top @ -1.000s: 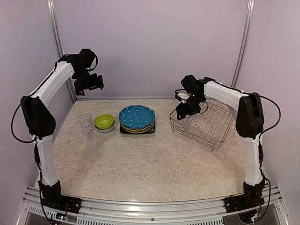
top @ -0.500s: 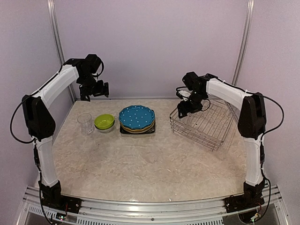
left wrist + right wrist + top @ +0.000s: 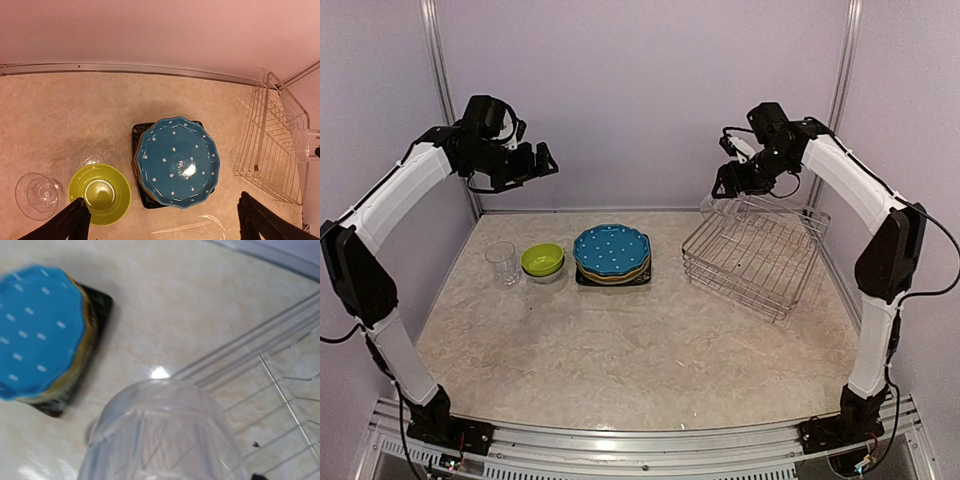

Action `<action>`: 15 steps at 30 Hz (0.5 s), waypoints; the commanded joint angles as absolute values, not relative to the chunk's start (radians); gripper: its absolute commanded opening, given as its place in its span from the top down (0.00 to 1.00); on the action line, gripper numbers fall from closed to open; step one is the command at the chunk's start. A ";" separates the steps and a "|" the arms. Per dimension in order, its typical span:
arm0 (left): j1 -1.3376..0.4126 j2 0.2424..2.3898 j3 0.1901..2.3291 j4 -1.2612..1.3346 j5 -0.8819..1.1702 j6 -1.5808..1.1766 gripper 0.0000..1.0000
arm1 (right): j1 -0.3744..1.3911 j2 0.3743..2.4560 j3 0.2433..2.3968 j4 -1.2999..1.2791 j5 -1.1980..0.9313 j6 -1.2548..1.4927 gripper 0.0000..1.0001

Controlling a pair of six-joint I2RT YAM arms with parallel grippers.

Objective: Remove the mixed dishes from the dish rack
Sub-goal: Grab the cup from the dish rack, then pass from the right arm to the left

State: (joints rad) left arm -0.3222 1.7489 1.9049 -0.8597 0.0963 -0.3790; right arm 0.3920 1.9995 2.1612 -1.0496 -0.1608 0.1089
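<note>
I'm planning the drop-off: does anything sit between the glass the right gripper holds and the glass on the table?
Yes: the plate stack and the lime-green bowl lie between the held glass and the standing glass. Above them, the open left gripper hovers.

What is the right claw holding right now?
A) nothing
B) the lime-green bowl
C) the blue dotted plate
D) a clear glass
D: the right wrist view is filled by a clear glass gripped in the right claw, high above the dish rack.

dotted plate (image 3: pixel 611 249): blue, white dots
bowl (image 3: pixel 542 259): lime green
square plate (image 3: pixel 140 134): black
lifted glass (image 3: pixel 160 435): clear
dish rack (image 3: pixel 752 262): silver
table (image 3: pixel 620 345): beige marbled
</note>
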 commanded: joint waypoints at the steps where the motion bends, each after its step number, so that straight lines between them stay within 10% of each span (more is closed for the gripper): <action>1: -0.331 1.652 1.763 -0.572 0.233 -0.340 0.01 | 0.361 1.920 2.189 -0.979 -0.395 0.175 0.74; 15: -0.416 1.413 1.452 -0.052 0.461 -0.245 0.01 | 0.346 1.776 1.926 -0.185 -0.887 0.765 0.75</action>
